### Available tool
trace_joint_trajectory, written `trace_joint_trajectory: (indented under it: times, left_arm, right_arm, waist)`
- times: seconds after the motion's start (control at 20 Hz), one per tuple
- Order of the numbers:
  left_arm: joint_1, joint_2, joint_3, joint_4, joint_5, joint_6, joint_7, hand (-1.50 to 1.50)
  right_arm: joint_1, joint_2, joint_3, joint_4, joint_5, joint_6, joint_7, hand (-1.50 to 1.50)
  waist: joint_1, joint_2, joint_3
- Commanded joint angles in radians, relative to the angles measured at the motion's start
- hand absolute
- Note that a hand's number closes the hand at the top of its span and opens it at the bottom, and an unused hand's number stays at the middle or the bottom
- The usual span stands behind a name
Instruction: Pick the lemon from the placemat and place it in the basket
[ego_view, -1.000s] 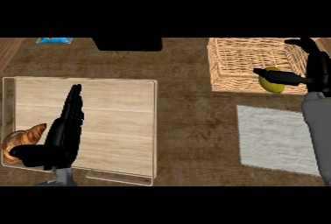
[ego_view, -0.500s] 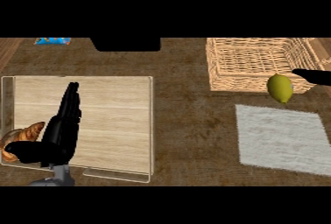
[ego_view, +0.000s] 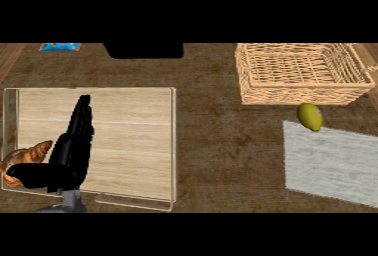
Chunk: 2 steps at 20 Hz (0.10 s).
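The yellow lemon (ego_view: 310, 116) shows just in front of the wicker basket (ego_view: 303, 95), outside its front wall, at the far left corner of the grey placemat (ego_view: 332, 165). No hand touches it. I cannot tell whether it rests on the counter or is in the air. My left hand (ego_view: 70, 150) stays open with straight fingers over the wooden board at the left. My right hand shows nowhere in the head view.
A pale wooden board (ego_view: 125, 135) with a clear rim covers the left side. A croissant (ego_view: 22, 159) lies at its left edge beside my left hand. A blue item (ego_view: 60, 46) and a black object (ego_view: 142, 50) sit at the far edge.
My right hand, open over the lemon at the basket's edge a second ago, has left the view. The lemon now shows lower, in front of the basket.
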<state>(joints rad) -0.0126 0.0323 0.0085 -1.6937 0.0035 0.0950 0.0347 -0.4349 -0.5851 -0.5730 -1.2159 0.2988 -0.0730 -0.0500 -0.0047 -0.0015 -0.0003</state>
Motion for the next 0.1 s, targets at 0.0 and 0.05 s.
trace_joint_trajectory:
  times: [0.0, 0.05]
  left_arm:
    - [-0.068, -0.006, 0.031, 0.090, 0.009, 0.010, -0.033, 0.00]
    - [0.018, -0.021, -0.016, 0.057, -0.035, 0.013, -0.091, 0.00]
  right_arm:
    - [0.075, -0.015, -0.056, -0.008, -0.115, 0.089, -0.087, -1.50]
    - [0.049, -0.081, -0.093, 0.066, -0.145, 0.132, -0.113, -1.50]
  waist:
    - [-0.003, 0.001, 0.000]
    - [0.003, 0.002, 0.001]
